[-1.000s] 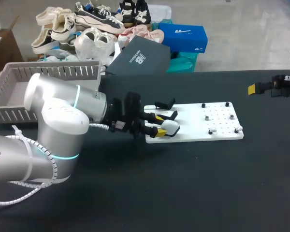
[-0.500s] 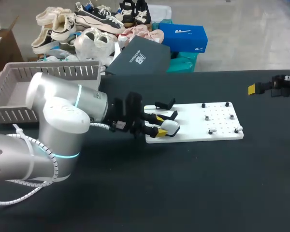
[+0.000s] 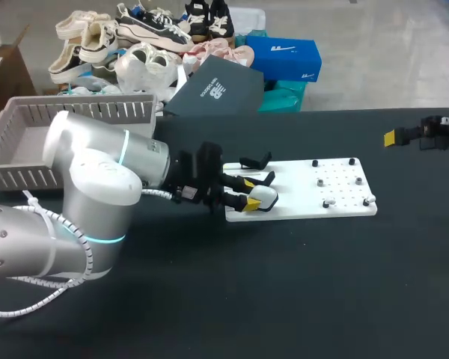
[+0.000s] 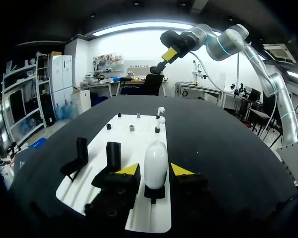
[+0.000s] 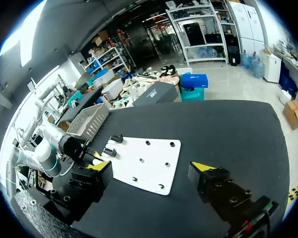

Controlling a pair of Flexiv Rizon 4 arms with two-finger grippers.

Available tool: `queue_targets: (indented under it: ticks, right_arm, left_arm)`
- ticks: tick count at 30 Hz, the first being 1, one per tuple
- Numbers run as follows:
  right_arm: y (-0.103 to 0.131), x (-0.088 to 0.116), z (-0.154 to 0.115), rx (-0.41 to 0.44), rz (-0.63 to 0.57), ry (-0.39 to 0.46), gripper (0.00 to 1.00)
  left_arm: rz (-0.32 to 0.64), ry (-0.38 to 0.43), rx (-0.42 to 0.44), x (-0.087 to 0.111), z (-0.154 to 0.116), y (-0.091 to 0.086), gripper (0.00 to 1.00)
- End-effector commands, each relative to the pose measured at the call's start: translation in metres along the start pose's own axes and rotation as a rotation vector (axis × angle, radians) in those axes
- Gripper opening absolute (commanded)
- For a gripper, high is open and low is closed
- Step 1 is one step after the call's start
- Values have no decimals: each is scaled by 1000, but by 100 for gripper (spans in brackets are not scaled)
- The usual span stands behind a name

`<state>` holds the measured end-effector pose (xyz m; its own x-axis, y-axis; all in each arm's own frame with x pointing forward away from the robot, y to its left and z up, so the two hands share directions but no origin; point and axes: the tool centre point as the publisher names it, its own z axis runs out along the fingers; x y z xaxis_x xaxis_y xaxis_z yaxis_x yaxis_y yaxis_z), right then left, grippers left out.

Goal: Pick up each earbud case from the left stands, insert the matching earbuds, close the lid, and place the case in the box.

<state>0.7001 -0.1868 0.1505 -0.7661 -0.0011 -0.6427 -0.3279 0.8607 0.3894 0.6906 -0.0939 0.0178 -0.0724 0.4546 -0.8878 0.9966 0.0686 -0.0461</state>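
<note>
Head view: L pincer astride case

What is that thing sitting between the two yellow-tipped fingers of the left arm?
A white earbud case, upright on its black stand, with the fingers either side, seemingly not yet touching it. The left wrist view shows it.
</note>
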Motion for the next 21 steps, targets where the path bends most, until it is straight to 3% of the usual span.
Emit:
queue_targets:
  ticks: [1,2,3,5,21]
  right_arm:
    - [0,0,0,1,0,0,100]
    - [0,0,0,1,0,0,100]
    - [0,0,0,1,0,0,100]
    - [0,0,0,1,0,0,100]
    - [0,0,0,1,0,0,100]
  left_arm:
    - [1,1,7,1,2,2,38]
    - [2,1,7,1,2,2,36]
    - [3,1,8,1,2,2,28]
    - [2,1,10,0,2,2,1]
    - [16,-48,23,-13,-15,-2,0]
